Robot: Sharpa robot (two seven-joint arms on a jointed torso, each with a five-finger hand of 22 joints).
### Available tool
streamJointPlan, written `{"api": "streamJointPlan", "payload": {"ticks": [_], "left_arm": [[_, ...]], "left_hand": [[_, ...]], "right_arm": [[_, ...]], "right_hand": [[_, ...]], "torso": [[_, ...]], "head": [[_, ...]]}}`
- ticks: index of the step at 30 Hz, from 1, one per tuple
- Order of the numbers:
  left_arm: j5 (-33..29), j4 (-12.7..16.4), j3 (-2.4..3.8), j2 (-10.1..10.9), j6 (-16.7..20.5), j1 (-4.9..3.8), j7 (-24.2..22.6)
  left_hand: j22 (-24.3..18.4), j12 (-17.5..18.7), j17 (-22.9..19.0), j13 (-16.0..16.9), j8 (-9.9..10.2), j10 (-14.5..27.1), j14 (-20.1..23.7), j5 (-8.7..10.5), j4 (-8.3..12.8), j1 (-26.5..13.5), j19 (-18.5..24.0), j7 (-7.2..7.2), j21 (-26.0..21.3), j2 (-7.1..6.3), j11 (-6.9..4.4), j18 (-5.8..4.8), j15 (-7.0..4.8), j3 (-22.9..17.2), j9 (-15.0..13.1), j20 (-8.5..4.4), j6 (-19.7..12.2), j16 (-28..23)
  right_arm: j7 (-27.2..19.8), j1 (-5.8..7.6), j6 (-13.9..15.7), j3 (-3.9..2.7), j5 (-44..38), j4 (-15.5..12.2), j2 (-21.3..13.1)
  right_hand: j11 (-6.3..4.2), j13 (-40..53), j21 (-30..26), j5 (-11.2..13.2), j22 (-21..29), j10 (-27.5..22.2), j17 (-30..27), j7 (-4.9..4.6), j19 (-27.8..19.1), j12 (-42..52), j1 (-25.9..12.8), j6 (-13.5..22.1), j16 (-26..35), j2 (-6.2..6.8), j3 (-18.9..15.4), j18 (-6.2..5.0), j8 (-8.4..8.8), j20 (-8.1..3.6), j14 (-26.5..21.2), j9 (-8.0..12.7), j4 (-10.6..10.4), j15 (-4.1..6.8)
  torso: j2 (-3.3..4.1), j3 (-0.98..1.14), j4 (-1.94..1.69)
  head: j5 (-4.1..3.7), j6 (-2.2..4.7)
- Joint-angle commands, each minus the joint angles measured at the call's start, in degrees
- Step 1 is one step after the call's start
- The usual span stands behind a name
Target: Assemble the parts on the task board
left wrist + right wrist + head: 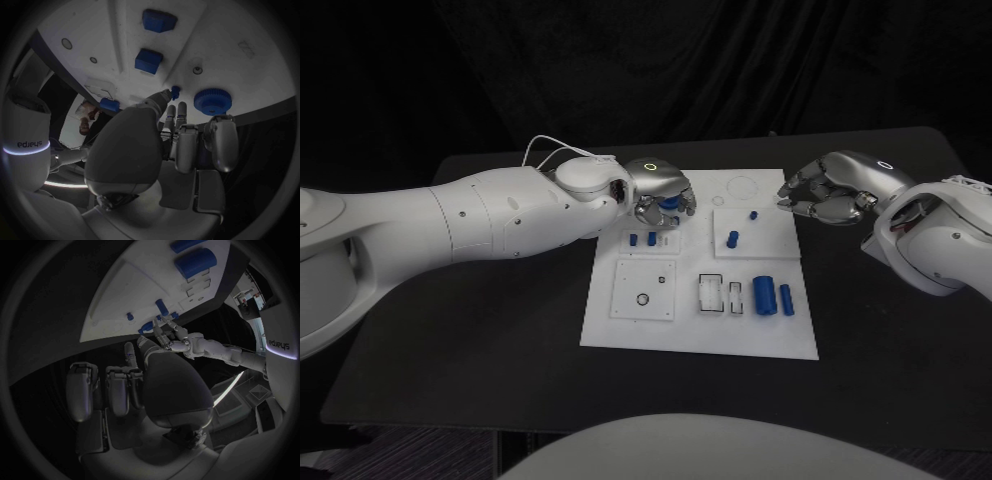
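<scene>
Head view has the left hand (659,192) over the far left part of the white board (678,335), its fingers curled round a small blue part (671,202) that sits at its fingertips. Just in front of that hand two short blue pegs (643,239) stand in the board. Across from it, the right hand (828,192) hangs above the black bench (473,350) just off the board's far right edge, fingers curled in with nothing in them. Nearer the robot from that hand lie a thick blue cylinder (763,294) and a thinner one (788,299) beside it.
</scene>
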State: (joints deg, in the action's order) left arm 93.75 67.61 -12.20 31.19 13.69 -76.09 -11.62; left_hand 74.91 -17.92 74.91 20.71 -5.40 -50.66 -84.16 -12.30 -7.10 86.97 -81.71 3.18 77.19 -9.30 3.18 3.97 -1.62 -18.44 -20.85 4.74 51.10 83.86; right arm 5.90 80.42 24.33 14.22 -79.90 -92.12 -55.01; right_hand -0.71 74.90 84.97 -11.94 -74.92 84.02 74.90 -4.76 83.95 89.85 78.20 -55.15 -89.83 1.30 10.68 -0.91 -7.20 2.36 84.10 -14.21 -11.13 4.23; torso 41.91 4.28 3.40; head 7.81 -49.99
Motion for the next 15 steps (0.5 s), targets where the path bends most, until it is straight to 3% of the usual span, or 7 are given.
{"api": "streamJointPlan", "payload": {"ticks": [1, 10, 15], "left_arm": [[0.3, -0.3, 0.04, -0.2, -0.8, -0.02, -0.8], [0.3, -1.0, 0.04, -0.5, -1.4, 0.14, -1.0], [0.3, -1.1, 0.04, -0.4, -1.4, 0.21, -1.4]], "left_hand": [[10.7, -0.3, 0.9, 0.2, -0.3, -0.4, -0.2, -0.36, 0.3, 0.0, -0.1, -0.05, -0.4, 0.41, 0.08, -0.75, 0.00, 0.0, -0.1, 0.07, 0.4, -0.2], [10.8, -1.0, 1.0, 1.1, -0.4, -0.4, -0.2, -2.08, 0.7, 0.0, -0.2, -0.01, -0.3, 0.72, -0.05, -0.79, -0.08, -0.4, -0.3, -0.03, 0.7, -0.1], [10.9, -1.3, 1.1, 1.3, -0.7, -1.0, -0.3, -2.40, 0.9, 0.0, -0.4, 0.03, -0.1, 0.81, -0.29, -0.82, -0.22, -0.7, -0.5, -0.11, 1.3, -0.1]], "right_arm": [[0.2, 0.11, 0.0, -0.05, -0.1, 0.0, 0.0], [0.3, 0.09, -0.6, -0.05, -0.1, 0.2, 0.2], [0.3, 0.07, -0.8, -0.05, -0.1, 0.4, 0.3]], "right_hand": [[0.13, 15.1, -0.1, -0.2, -13.2, 6.0, 15.1, 0.02, 3.0, 0.2, 0.0, -0.5, -0.2, -0.35, -0.1, -0.52, 0.09, 0.18, 5.9, 0.0, 0.3, -0.28], [0.13, 15.1, -0.1, -0.2, -13.2, 6.0, 15.1, 0.01, 2.9, 0.2, -0.1, -0.5, -0.2, -0.36, -0.2, -0.54, 0.12, 0.17, 5.9, 0.0, 0.3, -0.28], [0.13, 15.1, -0.1, -0.2, -13.2, 6.0, 15.1, 0.01, 2.9, 0.2, -0.1, -0.5, -0.2, -0.36, -0.2, -0.54, 0.12, 0.17, 5.9, 0.0, 0.3, -0.28]], "torso": [[-0.04, 0.09, -0.09], [0.03, 0.03, 0.02], [0.09, 0.12, 0.05]], "head": [[-0.20, -0.01], [-0.21, -0.01], [-0.10, -0.01]]}}
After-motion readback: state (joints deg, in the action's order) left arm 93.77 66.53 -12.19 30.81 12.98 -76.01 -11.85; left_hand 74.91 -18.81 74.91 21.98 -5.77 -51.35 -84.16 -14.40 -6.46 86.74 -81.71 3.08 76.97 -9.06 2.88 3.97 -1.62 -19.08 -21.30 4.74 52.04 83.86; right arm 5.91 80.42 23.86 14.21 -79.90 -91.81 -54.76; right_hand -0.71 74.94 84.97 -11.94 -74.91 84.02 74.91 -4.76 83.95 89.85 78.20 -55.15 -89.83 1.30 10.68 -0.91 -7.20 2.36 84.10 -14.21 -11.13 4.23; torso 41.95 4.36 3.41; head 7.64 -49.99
